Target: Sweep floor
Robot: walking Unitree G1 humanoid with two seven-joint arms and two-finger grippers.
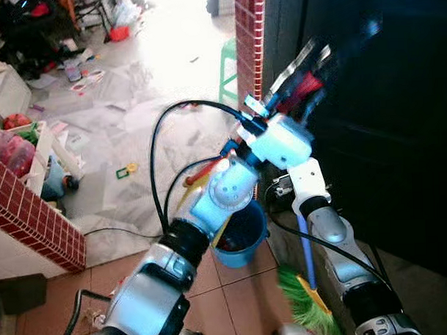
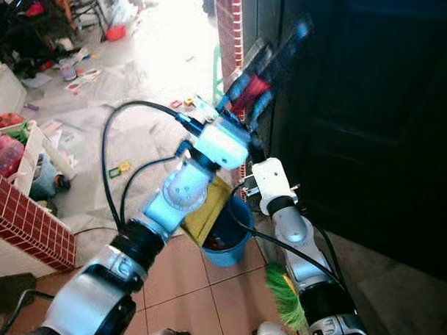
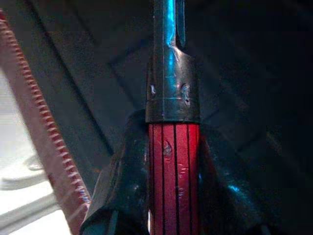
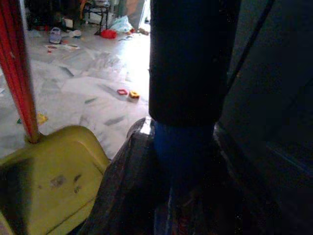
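Two silver arms rise before a dark door (image 1: 398, 132), each clenched on a handle. The left gripper (image 1: 303, 82) is closed around the red dustpan handle (image 3: 173, 176), whose black end cap (image 3: 172, 83) juts past the fingers; in the head views this gripper is motion-blurred and its outline is hard to make out. The yellow dustpan (image 4: 49, 181) hangs low beside a blue bucket (image 1: 244, 233) on the tiled floor (image 1: 235, 299), partly hidden behind the left arm. The right gripper (image 4: 183, 147) is clamped on the blue broom handle (image 1: 306, 249), though its fingers are lost in shadow in the wrist view and covered by the left arm from the head. The green bristles (image 1: 305, 304) are cut off by the lower edge. Beyond, toys and scraps litter the pale floor (image 1: 133, 104), washed out by glare near a green stool (image 1: 227, 64) and brick pillar (image 1: 250, 34). A low brick wall (image 1: 34, 218) stands at left.
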